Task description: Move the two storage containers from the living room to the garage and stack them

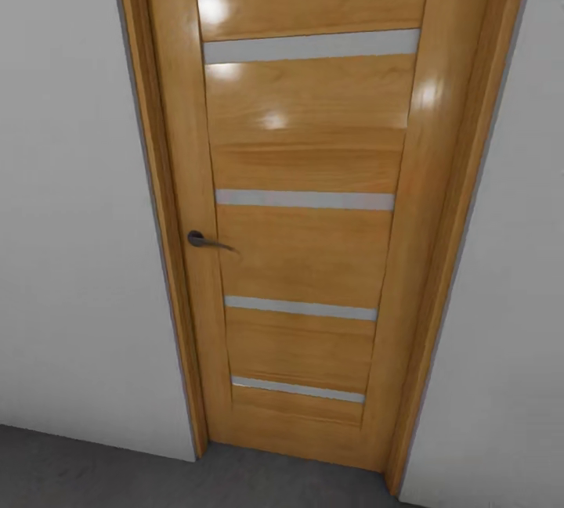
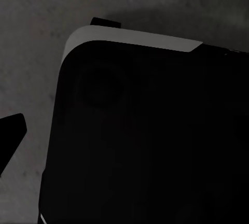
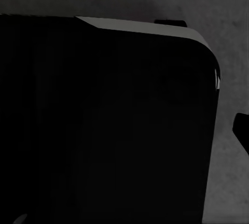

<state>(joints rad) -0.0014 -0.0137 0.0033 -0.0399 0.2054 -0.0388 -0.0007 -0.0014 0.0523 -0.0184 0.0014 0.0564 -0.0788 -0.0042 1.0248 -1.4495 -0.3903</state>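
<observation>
Closed wooden door, grey floor.

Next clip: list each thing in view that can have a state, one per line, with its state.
Wooden door: shut, flush in its frame.
Door handle: lever level, not pressed down.
Floor: dark grey, runs up to the door's foot.
Robot base: dark body with a pale rim, standing on the grey floor.
Left and right tools: whether they are open or shut cannot be told.
</observation>
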